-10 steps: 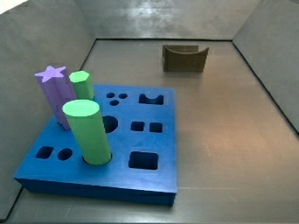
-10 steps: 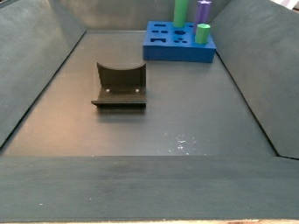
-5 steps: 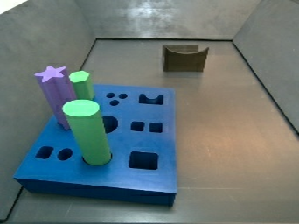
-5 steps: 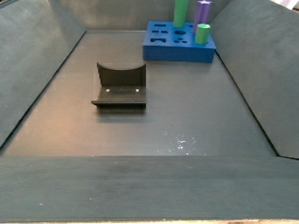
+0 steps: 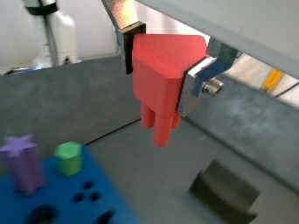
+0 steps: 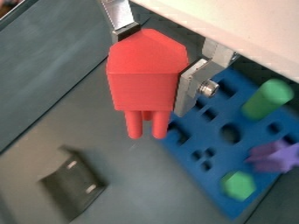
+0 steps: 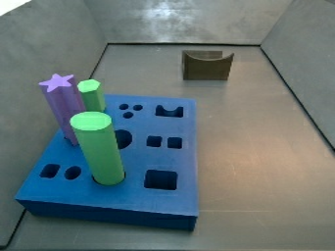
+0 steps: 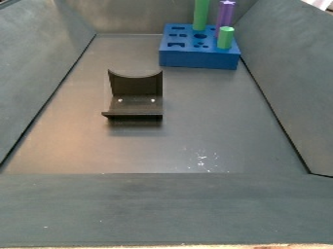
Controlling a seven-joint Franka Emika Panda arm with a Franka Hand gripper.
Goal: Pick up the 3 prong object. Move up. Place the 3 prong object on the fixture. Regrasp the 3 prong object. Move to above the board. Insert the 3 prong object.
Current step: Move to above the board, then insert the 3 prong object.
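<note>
In both wrist views my gripper [image 5: 163, 66] [image 6: 158, 57] is shut on the 3 prong object [image 5: 158, 83] [image 6: 140, 79], a bright red block with its prongs pointing down. It hangs high over the grey floor, between the blue board [image 5: 96, 185] [image 6: 187, 145] and the fixture [image 5: 228, 191] [image 6: 73, 184]. Neither the gripper nor the red piece appears in the side views. There the board [image 7: 139, 163] [image 8: 198, 61] and the dark notched fixture [image 7: 207, 65] [image 8: 132, 94] stand apart on the floor.
Two green cylinders [image 7: 94, 147] [image 7: 89, 98] and a purple star-topped peg [image 7: 59, 98] stand upright in the board. Grey walls [image 7: 183, 20] enclose the floor on all sides.
</note>
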